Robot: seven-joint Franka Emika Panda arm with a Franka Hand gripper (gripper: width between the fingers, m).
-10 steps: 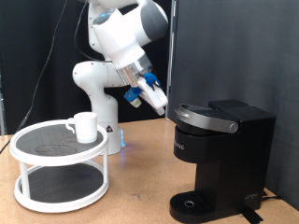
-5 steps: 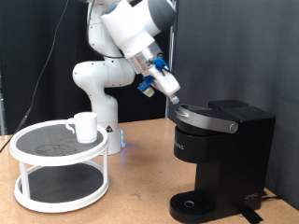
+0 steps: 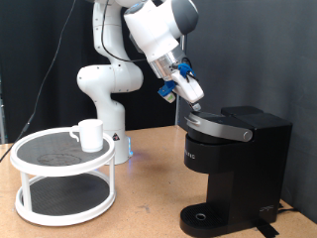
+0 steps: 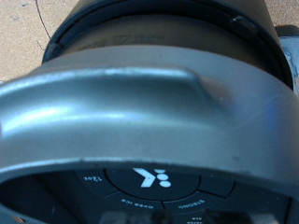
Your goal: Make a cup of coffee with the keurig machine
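The black keurig machine (image 3: 236,164) stands at the exterior view's right, lid down, with its silver-trimmed handle (image 3: 220,128) facing the exterior view's left. My gripper (image 3: 198,103) hangs tilted just above the lid's front edge. The wrist view is filled by the silver handle (image 4: 140,112) and the top buttons (image 4: 145,182); no fingers show there. The white cup (image 3: 90,134) stands on the top shelf of the round stand (image 3: 65,175) at the exterior view's left, far from the gripper.
The white two-tier round stand with dark mesh shelves sits on the wooden table (image 3: 149,208). The robot's white base (image 3: 109,94) rises behind it. A black curtain (image 3: 258,50) hangs at the back. The machine's round drip base (image 3: 206,219) holds nothing.
The arm has swung towards the exterior view's right and upward, carrying the gripper from beside the machine's handle to above the lid. The cup and machine have not moved.
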